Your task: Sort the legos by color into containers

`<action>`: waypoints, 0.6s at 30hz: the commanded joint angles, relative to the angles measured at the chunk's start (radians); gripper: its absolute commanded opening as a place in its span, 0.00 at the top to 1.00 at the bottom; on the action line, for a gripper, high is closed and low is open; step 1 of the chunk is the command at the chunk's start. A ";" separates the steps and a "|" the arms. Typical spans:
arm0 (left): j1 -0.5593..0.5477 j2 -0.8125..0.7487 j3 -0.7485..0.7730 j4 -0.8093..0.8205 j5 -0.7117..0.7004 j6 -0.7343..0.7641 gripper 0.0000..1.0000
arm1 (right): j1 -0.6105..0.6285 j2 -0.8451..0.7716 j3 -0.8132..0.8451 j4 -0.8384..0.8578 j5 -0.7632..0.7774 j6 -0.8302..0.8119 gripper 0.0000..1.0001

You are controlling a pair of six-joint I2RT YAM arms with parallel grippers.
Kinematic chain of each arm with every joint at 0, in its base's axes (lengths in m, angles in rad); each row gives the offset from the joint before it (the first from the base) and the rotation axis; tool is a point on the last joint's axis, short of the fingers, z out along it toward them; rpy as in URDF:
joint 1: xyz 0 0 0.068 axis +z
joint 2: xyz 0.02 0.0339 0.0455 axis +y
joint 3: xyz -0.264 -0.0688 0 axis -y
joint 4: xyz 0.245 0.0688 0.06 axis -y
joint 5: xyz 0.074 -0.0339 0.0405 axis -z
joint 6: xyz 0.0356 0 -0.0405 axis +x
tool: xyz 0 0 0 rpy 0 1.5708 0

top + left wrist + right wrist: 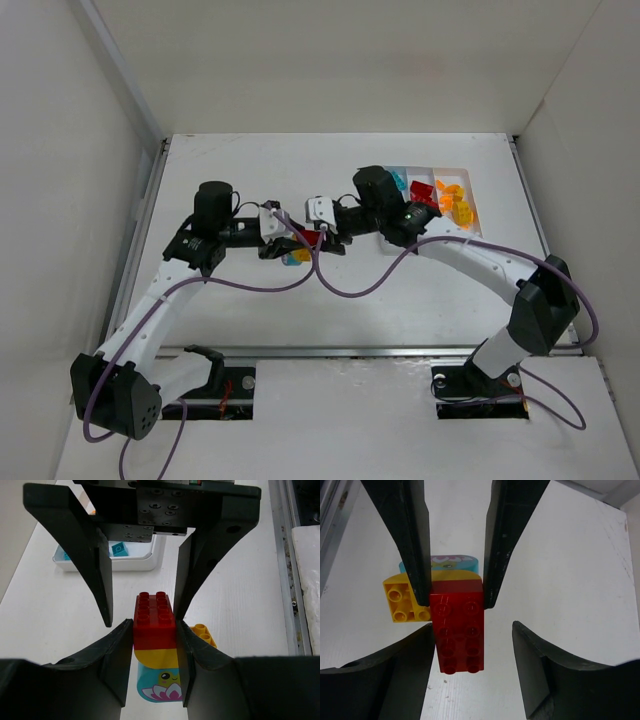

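On the bench (250, 330), red studded plastic brick (154, 620) in line with yellow curved piece (156, 657) and teal piece (160, 690), inside left hand (155, 645), right hand (472, 630) straddling it, white plastic tray (135, 562) behind, rightward.

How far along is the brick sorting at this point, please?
Done: teal pieces, red pieces and orange pieces lie in separate sections of the tray. In hand: the left hand grips a stack of red, yellow and teal bricks, while the open right hand straddles the red brick. Left: separating and binning that stack.
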 commanded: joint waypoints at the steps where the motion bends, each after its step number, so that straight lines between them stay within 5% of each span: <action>1: 0.000 -0.022 0.044 0.054 0.045 -0.028 1.00 | 0.008 -0.001 0.044 -0.019 -0.014 -0.028 0.33; 8: 0.000 -0.022 0.044 0.054 0.045 -0.028 1.00 | 0.008 0.008 0.044 -0.048 0.008 -0.047 0.59; 11: 0.000 -0.031 0.044 0.054 0.045 -0.007 1.00 | 0.008 0.018 0.053 -0.067 -0.003 -0.047 0.78; 12: 0.000 -0.031 0.035 0.054 0.045 -0.006 1.00 | 0.008 0.018 0.064 -0.067 -0.003 -0.047 0.97; 14: 0.000 -0.031 0.035 0.054 0.045 -0.006 0.99 | 0.008 0.018 0.064 -0.067 -0.003 -0.047 1.00; 16: 0.000 -0.040 0.026 0.045 0.045 -0.006 0.72 | 0.017 0.007 0.040 -0.027 0.011 -0.047 1.00; 17: 0.000 -0.040 0.026 0.034 0.045 -0.006 0.35 | 0.017 -0.008 0.028 -0.012 0.021 -0.047 1.00; 18: 0.000 -0.040 0.026 0.022 0.045 0.003 0.20 | 0.017 -0.008 0.018 -0.001 0.035 -0.047 1.00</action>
